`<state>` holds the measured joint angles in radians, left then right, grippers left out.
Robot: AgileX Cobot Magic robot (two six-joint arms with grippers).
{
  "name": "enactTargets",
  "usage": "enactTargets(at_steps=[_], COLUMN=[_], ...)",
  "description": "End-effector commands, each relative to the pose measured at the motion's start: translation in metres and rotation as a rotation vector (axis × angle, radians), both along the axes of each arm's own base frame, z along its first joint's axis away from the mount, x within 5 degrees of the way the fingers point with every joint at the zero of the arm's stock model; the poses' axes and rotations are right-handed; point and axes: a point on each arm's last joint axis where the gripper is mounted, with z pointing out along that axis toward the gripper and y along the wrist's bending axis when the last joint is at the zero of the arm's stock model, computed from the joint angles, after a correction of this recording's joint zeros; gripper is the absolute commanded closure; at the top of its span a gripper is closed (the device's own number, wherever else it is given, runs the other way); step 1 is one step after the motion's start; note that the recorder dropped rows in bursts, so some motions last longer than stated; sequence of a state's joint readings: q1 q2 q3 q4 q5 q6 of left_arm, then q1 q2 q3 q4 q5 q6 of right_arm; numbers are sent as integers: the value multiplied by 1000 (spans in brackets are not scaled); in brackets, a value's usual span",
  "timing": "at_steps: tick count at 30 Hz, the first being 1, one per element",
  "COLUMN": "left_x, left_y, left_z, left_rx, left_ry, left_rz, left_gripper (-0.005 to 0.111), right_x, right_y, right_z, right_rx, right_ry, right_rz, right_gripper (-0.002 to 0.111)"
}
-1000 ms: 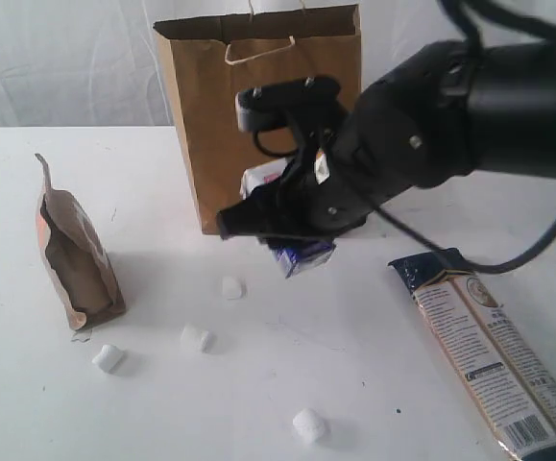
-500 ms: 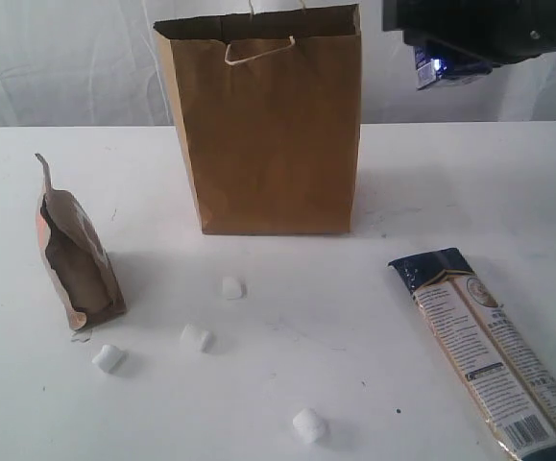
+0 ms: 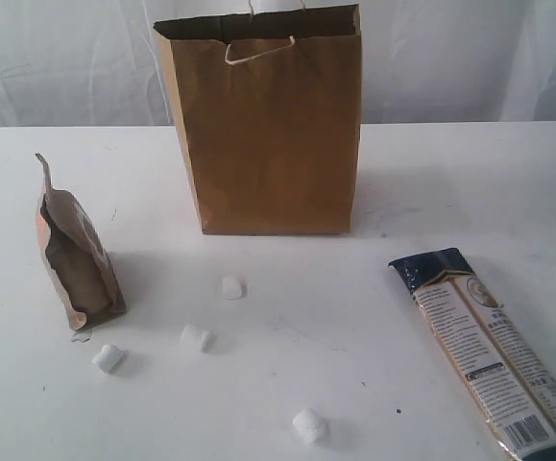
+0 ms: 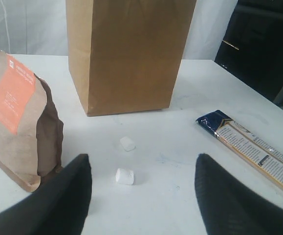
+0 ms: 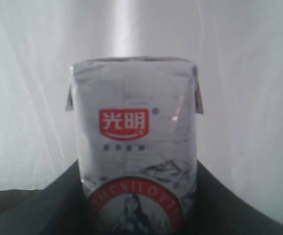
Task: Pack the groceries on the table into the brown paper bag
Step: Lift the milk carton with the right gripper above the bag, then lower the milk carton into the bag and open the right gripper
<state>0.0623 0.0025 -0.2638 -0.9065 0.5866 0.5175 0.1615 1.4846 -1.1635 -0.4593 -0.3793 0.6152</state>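
The brown paper bag (image 3: pixel 273 125) (image 4: pixel 129 51) stands upright at the back middle of the table (image 3: pixel 354 317). A brown pouch (image 3: pixel 74 259) (image 4: pixel 21 125) stands at the left. Several white marshmallows lie in front: one (image 3: pixel 232 287) (image 4: pixel 127 143), another (image 3: pixel 196 337) (image 4: pixel 124 176), a third (image 3: pixel 108 358). A long noodle pack (image 3: pixel 489 351) (image 4: pixel 253 152) lies at the right. My left gripper (image 4: pixel 141 188) is open, held well above the table. My right gripper (image 5: pixel 136 196) is shut on the small blue-white carton (image 5: pixel 134 142), held before a white curtain, outside the exterior view.
A white curtain (image 3: pixel 66 58) hangs behind the table. A dark cabinet (image 4: pixel 263 44) shows beyond the table's edge in the left wrist view. One more marshmallow (image 3: pixel 308 424) lies near the front edge.
The right arm lifted the carton from in front of the bag, up and to the right, and has left the exterior view. Things on the table have not moved.
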Motion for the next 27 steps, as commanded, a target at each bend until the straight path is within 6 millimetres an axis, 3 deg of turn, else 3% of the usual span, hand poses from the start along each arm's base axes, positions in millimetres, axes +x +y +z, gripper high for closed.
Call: enactTargets(at_steps=[1,5,9,14,27], left_x=[-2,-2,-2,-2,-2], left_y=[-1,-1,-1,-1,-1], left_z=[2,2,2,2,2], left_rx=[-7,-7,-7,-7,-7], left_ry=[-5,-5,-5,-5,-5], left_rz=[-16,-16,-16,-16,-16], left_gripper=[42,42,42,42,42], right_x=[8,19,29,39,49], right_y=[16,20,29,34,74], right_z=[-6,-27,-35,-34,-34], right_rx=[-11,-74,-139,-165,-283], right_ry=[-143,-105,-154,-191,-239], right_rz=[166,192,260,294,420], right_gripper=[108,108,108,108,108])
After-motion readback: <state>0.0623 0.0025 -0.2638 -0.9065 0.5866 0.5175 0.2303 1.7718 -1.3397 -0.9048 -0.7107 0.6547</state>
